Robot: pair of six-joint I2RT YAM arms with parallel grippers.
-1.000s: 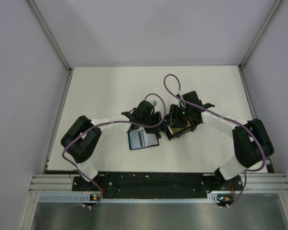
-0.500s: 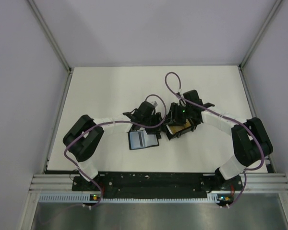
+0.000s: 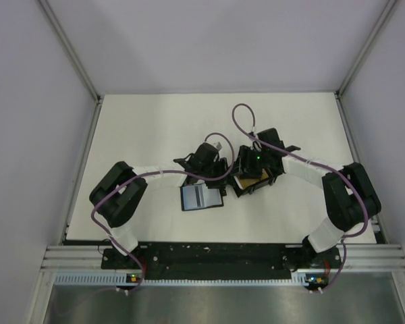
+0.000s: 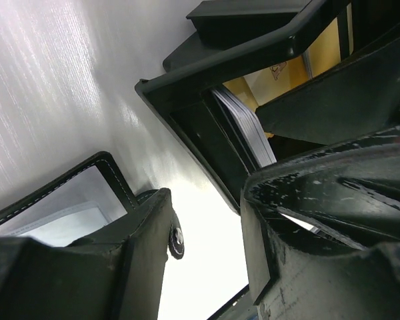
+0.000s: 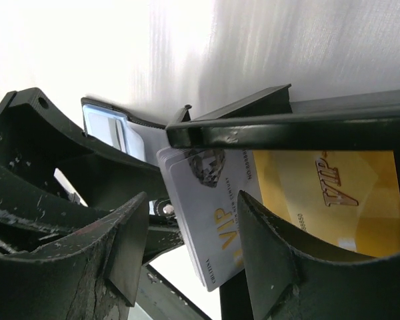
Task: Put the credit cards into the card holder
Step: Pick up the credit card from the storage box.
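You have one small flat black card holder (image 3: 201, 197), lying open on the white table (image 3: 155, 128) at about 8 o'clock from the one larger open black box (image 5: 307, 127). That box keeps one gold VIP card (image 5: 333, 200) and a stack of silver-white VIP cards (image 5: 210, 193). Your left gripper (image 4: 210, 227) has its jaws apart with the card holder's snap tab between, while your right gripper (image 5: 193, 220) stands with one finger at each side of the silver-white stack, and you cannot tell if it pinches it.

overhead plus close wrist views; shared cards (image 5: 210, 213)
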